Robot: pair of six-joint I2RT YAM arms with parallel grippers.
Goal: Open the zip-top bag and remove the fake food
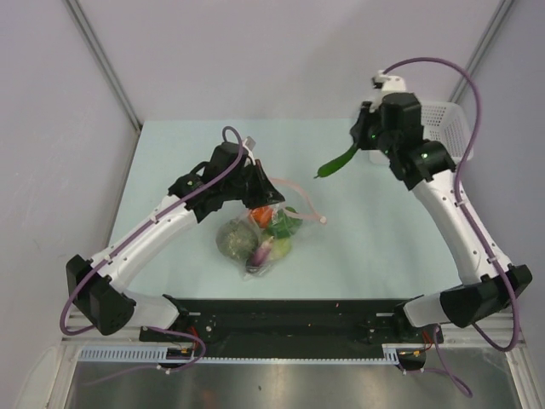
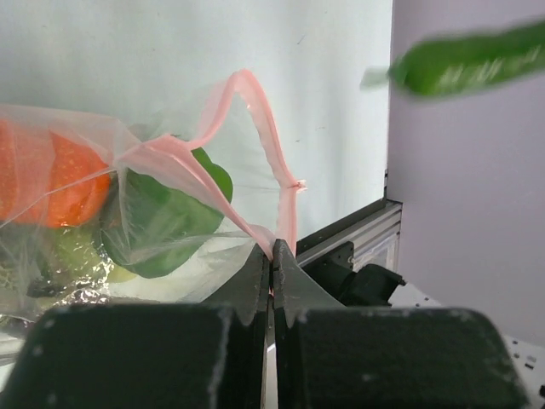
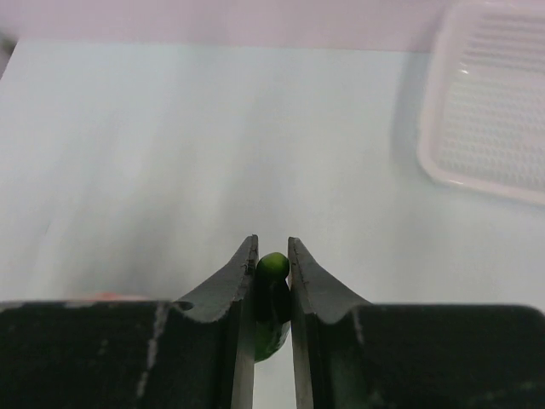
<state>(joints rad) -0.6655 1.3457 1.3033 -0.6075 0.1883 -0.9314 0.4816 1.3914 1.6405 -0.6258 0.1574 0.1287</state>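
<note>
The left fingers (image 2: 251, 285) are closed on the pink zip strip (image 2: 260, 111) of the zip-top bag (image 1: 294, 204). The bag lies at the centre of the table (image 1: 170, 162), with toy produce (image 1: 234, 239) inside. The right fingers (image 3: 238, 285) clamp a long green toy vegetable (image 1: 338, 162), held above the table near the white basket (image 1: 451, 128) at the far right corner.

Overhead rear overview; close wrist views; common table (image 1: 179, 162)

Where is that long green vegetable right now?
In the top view the long green vegetable is held in the air, pinched in the right hand, right of centre between the zip-top bag and the white basket.
</note>
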